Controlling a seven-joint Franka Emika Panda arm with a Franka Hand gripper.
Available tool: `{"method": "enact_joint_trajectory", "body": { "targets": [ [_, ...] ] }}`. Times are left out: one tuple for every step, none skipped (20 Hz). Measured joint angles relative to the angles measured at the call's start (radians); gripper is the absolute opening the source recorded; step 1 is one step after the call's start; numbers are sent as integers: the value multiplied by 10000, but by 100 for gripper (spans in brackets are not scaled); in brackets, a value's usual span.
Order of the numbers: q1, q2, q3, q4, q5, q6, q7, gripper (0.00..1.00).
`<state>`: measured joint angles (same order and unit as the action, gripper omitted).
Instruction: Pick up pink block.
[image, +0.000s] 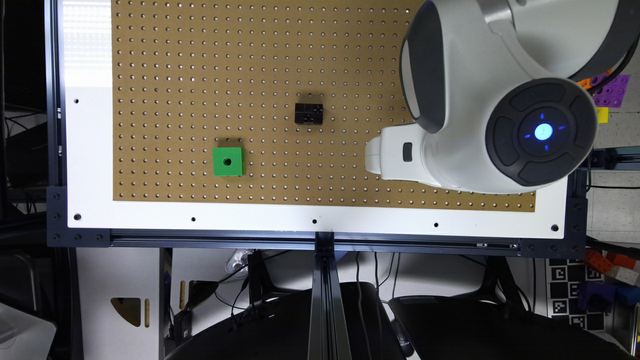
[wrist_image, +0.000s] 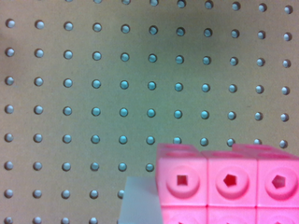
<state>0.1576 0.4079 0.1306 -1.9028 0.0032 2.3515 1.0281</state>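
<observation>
- The small bright pink plastic brick with round studs on its face fills a corner of the wrist view, close to the camera, with the brown perforated pegboard behind it.
- The white gripper sits over the pegboard's right-hand part; whether its fingers are open or closed cannot be told.
- A black plastic brick lies mid-board, a green one-holed cube nearer the white-bordered edge, well apart.
</observation>
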Motion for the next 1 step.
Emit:
{"method": "enact_joint_trajectory", "body": {
  "targets": [
    [0, 0, 0, 0, 0, 0, 0, 0]
  ]
}}
